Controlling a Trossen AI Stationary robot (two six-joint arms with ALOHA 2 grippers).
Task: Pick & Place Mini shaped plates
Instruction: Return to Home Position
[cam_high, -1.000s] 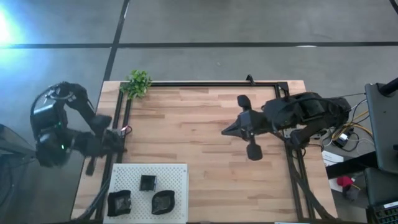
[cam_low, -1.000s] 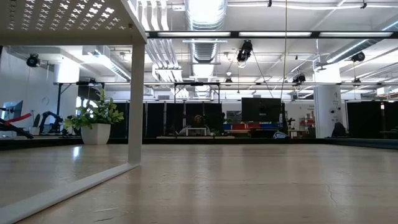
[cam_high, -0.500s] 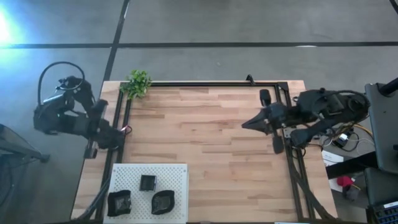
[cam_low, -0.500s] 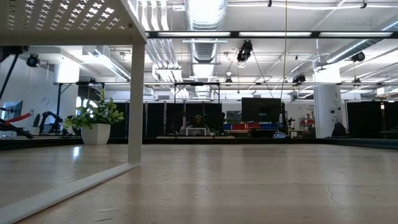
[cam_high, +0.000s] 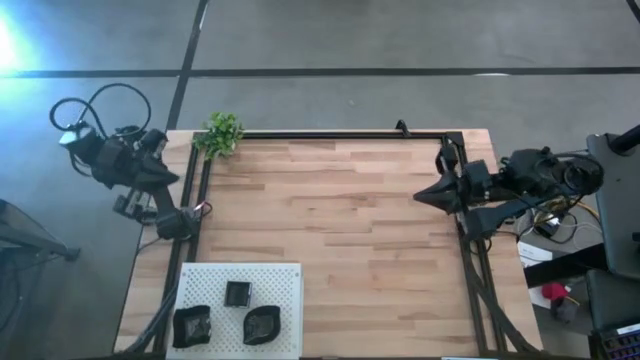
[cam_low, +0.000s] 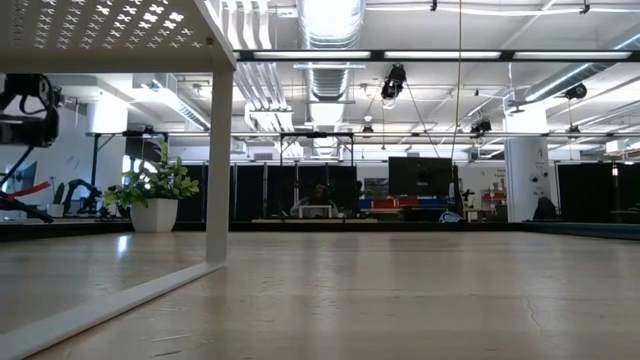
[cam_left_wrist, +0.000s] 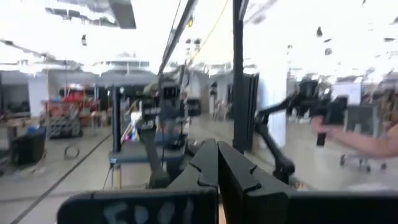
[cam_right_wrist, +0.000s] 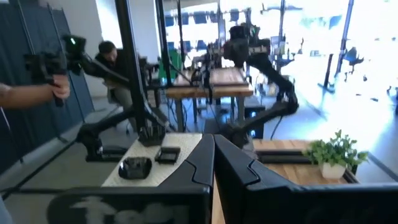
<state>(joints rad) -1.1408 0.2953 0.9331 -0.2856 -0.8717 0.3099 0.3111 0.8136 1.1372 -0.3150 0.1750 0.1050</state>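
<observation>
Three mini shaped plates, small and dark, lie on the white perforated board at the table's near left corner. The right wrist view shows two of them far off. My right gripper is shut and hangs level over the table's right rail, pointing toward the left edge. My left gripper is shut and held high over the left edge, well away from the board. Neither gripper holds anything.
A small green plant stands at the far left corner. Black frame rails border the bare wooden tabletop. Cables and gear lie beyond the right edge. A person's hand holds a dark device beyond the table.
My right gripper has drawn back from the table's middle toward the right edge, staying shut. My left arm has folded back and swung toward the far edge at the table's left side, its gripper shut throughout. The plates have not moved.
</observation>
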